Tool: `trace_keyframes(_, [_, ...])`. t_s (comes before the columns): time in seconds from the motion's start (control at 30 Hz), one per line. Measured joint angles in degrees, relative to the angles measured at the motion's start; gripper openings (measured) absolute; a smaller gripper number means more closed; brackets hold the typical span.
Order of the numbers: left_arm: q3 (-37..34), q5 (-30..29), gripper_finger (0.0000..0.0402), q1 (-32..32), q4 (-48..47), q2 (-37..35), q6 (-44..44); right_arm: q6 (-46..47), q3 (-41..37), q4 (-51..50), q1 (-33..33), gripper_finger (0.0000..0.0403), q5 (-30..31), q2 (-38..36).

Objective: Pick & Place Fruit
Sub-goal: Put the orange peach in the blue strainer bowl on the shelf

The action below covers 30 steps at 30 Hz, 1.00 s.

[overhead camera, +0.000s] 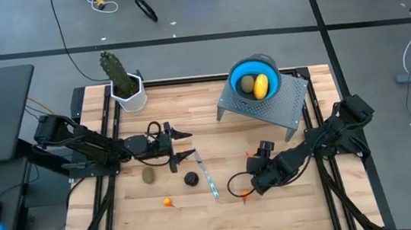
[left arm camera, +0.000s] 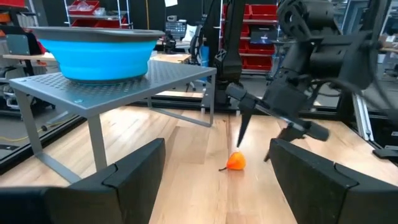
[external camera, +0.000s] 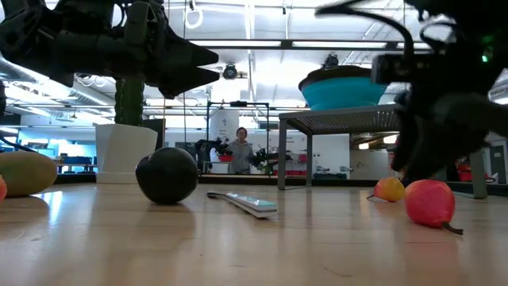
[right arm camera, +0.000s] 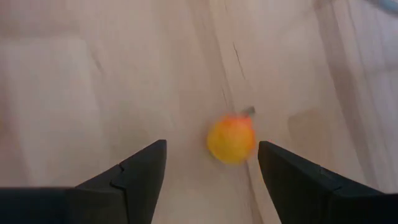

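Note:
The blue bowl (overhead camera: 255,79) sits on a perforated metal stand (overhead camera: 282,111) and holds the yellow oblong (overhead camera: 261,86) and one olive-brown oval (overhead camera: 246,85). The second olive oval (overhead camera: 148,175), the dark purple ball (overhead camera: 191,179) and a tiny orange piece (overhead camera: 168,202) lie on the wooden table. My right gripper (right arm camera: 211,163) is open, pointing down over another tiny orange piece (right arm camera: 231,140). That piece lies between the fingers, nearer one of them, and touches neither. A further orange piece (overhead camera: 249,155) lies close by. My left gripper (overhead camera: 183,146) is open and level, above the table's middle.
The slim knife (overhead camera: 206,174) lies between the purple ball and my right gripper. The cactus in its white pot (overhead camera: 126,89) stands at the far left corner. Bare wood shows along the near edge (overhead camera: 201,222). A person (external camera: 239,151) stands far off in the room.

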Motion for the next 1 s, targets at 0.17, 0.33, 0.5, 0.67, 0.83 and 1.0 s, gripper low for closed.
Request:
trace_keyframes(0.17, [0.0,-0.67,0.0295,0.0,-0.87,-0.02,-0.65,2.08,-4.1,2.64,-0.02,0.0266,0.57,-0.09])
trace_keyframes(0.33, [0.0,-1.3,0.0295,-0.02,-1.13,-0.02,-0.04,1.98,-4.64,4.48,-0.54,0.0266,4.5,-0.11])
trace_keyframes(0.5, [0.0,-1.92,0.0295,-0.02,-1.26,-0.02,0.02,1.57,-5.3,6.38,-3.12,0.0266,4.69,-0.15])
trace_keyframes(0.67, [0.0,-1.92,0.0295,-0.02,-2.57,-0.02,-0.94,1.01,-9.42,15.13,-5.58,0.0265,1.52,-0.43])
trace_keyframes(0.83, [0.0,-2.14,0.0295,-0.02,-3.78,-0.02,-1.41,1.77,-11.18,17.97,-5.88,0.0255,1.27,-0.5])
trace_keyframes(1.0, [0.0,-2.16,0.0295,-0.02,-3.86,-0.02,-1.54,1.66,-11.16,18.24,-5.92,0.0223,0.15,-0.61])
